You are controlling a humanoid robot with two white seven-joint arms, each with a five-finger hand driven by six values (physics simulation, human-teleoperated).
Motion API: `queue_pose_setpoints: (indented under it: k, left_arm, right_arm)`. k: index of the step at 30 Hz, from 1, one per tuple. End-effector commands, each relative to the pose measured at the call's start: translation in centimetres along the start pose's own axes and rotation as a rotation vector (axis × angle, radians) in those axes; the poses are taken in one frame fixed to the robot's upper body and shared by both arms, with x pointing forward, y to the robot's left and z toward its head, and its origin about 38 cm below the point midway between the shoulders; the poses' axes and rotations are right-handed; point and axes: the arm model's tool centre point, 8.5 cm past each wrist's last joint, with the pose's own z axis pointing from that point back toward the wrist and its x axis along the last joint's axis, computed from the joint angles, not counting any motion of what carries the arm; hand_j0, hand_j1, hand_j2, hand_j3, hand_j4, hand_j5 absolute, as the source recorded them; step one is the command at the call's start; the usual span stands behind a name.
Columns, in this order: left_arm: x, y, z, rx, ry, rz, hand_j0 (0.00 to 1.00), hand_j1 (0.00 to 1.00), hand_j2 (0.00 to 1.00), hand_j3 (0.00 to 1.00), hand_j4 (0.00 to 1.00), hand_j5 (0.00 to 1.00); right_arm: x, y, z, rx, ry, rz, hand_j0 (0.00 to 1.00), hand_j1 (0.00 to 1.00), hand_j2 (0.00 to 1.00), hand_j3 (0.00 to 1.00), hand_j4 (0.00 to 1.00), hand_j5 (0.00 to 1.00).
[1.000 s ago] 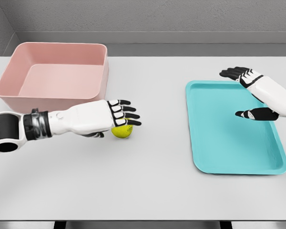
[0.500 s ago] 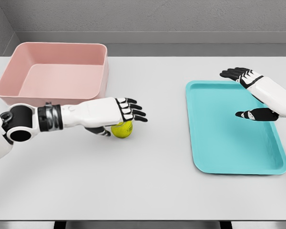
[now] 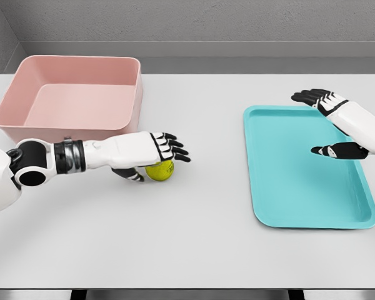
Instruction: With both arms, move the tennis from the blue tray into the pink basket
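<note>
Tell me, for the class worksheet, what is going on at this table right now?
The left robot hand is lowered over a yellow tennis ball lying on the white table, just in front of the pink basket. Its fingers are spread over the ball, with no firm grasp visible. The ball is out of the blue tray and not yet in the basket. The right robot hand hovers open above the tray's far right edge, holding nothing.
</note>
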Motion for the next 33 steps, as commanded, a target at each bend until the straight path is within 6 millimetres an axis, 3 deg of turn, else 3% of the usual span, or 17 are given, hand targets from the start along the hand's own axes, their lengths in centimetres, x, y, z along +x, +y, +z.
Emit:
queue_pose_setpoints:
  k: [1,11,14,22,26,33]
  left_arm:
    - [-0.4,-0.4,0.0,-0.005,0.012,0.017,1.00,1.00,1.00,1.00,1.00,1.00]
    - [-0.5,-0.7,-0.7,-0.003,0.009,0.028,1.00,1.00,1.00,1.00,1.00,1.00]
    - [-0.6,-0.9,-0.7,-0.007,0.012,0.031,0.90,0.90,0.90,0.90,0.90,0.90]
    - [-0.6,-1.7,-1.0,-0.028,0.011,0.044,0.79,0.79,0.79,0.79,0.79,0.79]
    - [-0.5,-2.1,-1.0,-0.062,0.009,0.048,0.65,0.65,0.65,0.65,0.65,0.65]
    - [-0.6,-2.2,-0.9,-0.079,0.010,0.048,0.59,0.59,0.59,0.59,0.59,0.59]
  right_arm:
    - [-0.1,0.0,0.1,-0.004,0.002,-0.008,1.00,1.00,1.00,1.00,1.00,1.00]
    - [-0.1,-0.1,0.1,-0.006,0.002,-0.008,1.00,1.00,1.00,1.00,1.00,1.00]
    - [-0.1,-0.1,0.1,-0.006,0.002,-0.008,1.00,1.00,1.00,1.00,1.00,1.00]
    - [-0.1,-0.1,0.1,-0.006,0.003,-0.009,1.00,1.00,1.00,1.00,1.00,1.00]
    - [-0.1,-0.1,0.1,-0.006,0.003,-0.009,1.00,1.00,1.00,1.00,1.00,1.00]
    - [-0.2,-0.1,0.1,-0.004,0.004,-0.007,1.00,1.00,1.00,1.00,1.00,1.00]
